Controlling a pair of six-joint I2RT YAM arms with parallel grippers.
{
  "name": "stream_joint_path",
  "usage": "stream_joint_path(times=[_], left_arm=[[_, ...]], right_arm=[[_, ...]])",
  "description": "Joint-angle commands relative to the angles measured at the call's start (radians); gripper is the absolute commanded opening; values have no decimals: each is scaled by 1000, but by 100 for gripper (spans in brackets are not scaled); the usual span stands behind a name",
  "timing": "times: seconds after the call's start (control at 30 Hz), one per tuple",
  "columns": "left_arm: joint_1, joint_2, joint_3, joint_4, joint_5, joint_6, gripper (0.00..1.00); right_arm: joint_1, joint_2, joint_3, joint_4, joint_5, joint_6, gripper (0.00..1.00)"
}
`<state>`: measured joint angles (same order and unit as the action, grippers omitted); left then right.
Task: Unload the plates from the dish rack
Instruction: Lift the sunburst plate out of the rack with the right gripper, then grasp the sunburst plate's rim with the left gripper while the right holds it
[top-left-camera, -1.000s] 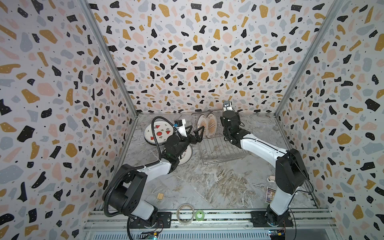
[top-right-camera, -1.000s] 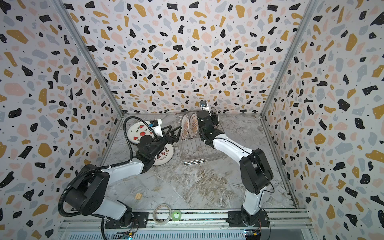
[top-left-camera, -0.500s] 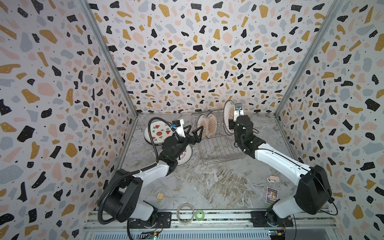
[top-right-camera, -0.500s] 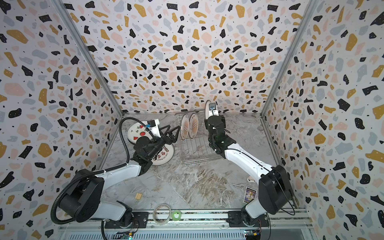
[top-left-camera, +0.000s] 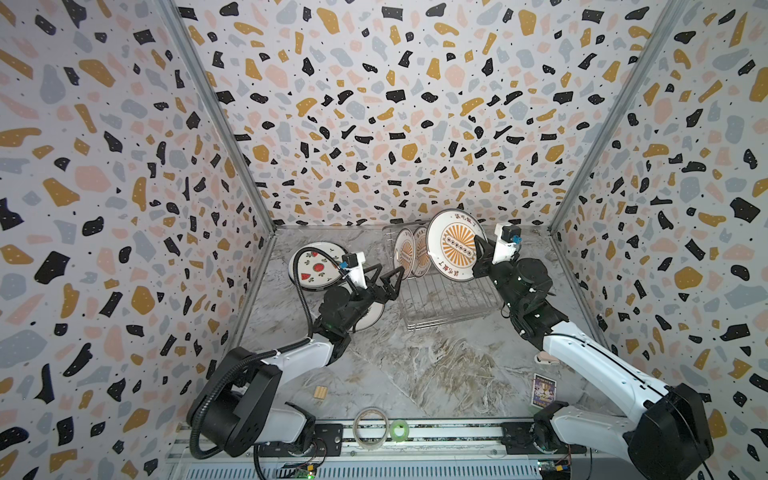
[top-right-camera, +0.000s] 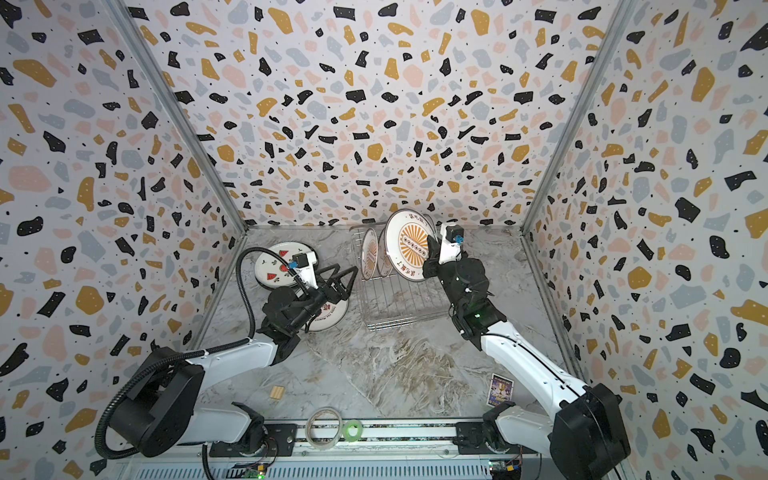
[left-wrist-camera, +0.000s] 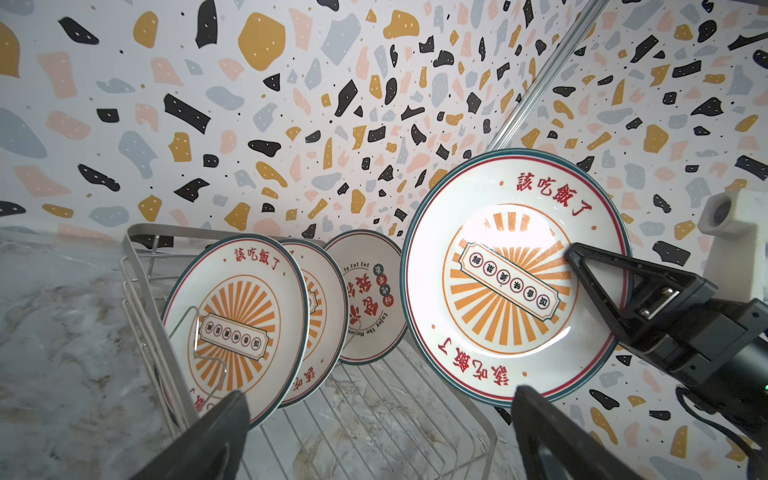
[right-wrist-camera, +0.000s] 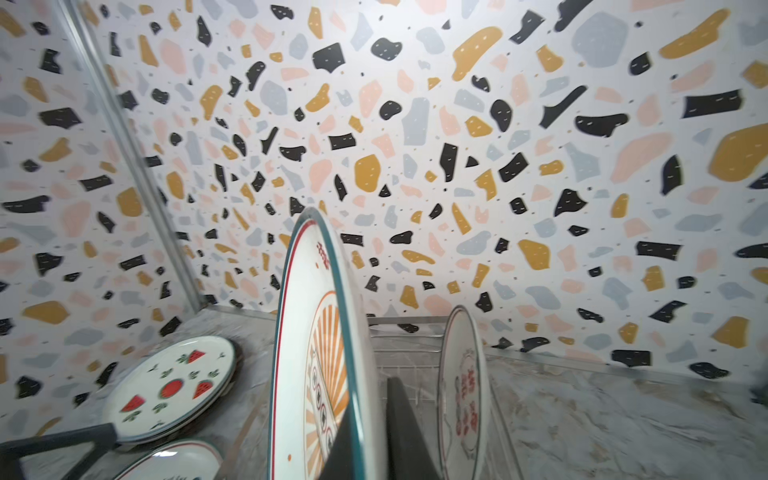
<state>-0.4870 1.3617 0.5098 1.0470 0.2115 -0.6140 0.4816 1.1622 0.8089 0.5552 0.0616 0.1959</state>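
My right gripper (top-left-camera: 478, 250) (top-right-camera: 430, 250) is shut on the rim of an orange sunburst plate (top-left-camera: 454, 244) (top-right-camera: 410, 245), held upright in the air above the dish rack (top-left-camera: 451, 305) (top-right-camera: 401, 309). In the right wrist view its fingers (right-wrist-camera: 399, 415) pinch that plate (right-wrist-camera: 316, 353) edge-on. Three more plates (left-wrist-camera: 237, 324) (left-wrist-camera: 326, 299) (left-wrist-camera: 370, 299) stand in the rack (left-wrist-camera: 141, 299). My left gripper (top-left-camera: 390, 271) (top-right-camera: 345, 272) (left-wrist-camera: 380, 397) is open and empty at the rack's left end.
A watermelon plate (top-left-camera: 318, 266) (right-wrist-camera: 174, 382) tops a stack on the table at the back left. Another plate (top-left-camera: 370, 319) lies under my left wrist. Near the front lie tape rolls (top-left-camera: 370, 422), a wooden block (top-left-camera: 320, 392) and a card (top-left-camera: 543, 390). Walls enclose three sides.
My right gripper has lifted the sunburst plate out of the rack, shifted right and turned its face toward the camera. The left gripper has drawn back slightly toward the front, still open.
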Motion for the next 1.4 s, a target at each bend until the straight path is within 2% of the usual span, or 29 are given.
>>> stream_joint_path(times=[0.0, 0.1, 0.27, 0.5, 0.63, 0.83, 0.97, 1.1, 1.23, 1.37], left_arm=[[-27, -77, -25, 17, -12, 54, 100], [-33, -146, -59, -36, -31, 97, 100], [-41, -149, -88, 19, 113, 74, 100], [-72, -159, -119, 27, 119, 63, 98], [-110, -145, -132, 46, 137, 65, 90], [-126, -133, -142, 78, 200, 33, 51], [-155, -108, -146, 85, 190, 19, 19], [-163, -91, -145, 74, 202, 0, 16], [-163, -115, -146, 29, 170, -18, 0], [-163, -186, -195, 46, 133, -48, 0]], right_arm=[[-51, -42, -32, 157, -266, 107, 0], [-93, -55, -79, 207, -388, 164, 0], [-103, -88, -151, 277, -548, 242, 0], [-103, -114, -227, 351, -666, 311, 0], [-101, -121, -275, 433, -728, 346, 0], [-99, -109, -308, 468, -727, 346, 0], [-71, -104, -334, 474, -724, 304, 0], [-48, -119, -366, 488, -682, 271, 0], [-32, -95, -349, 470, -690, 258, 0], [-2, -66, -311, 389, -693, 249, 3]])
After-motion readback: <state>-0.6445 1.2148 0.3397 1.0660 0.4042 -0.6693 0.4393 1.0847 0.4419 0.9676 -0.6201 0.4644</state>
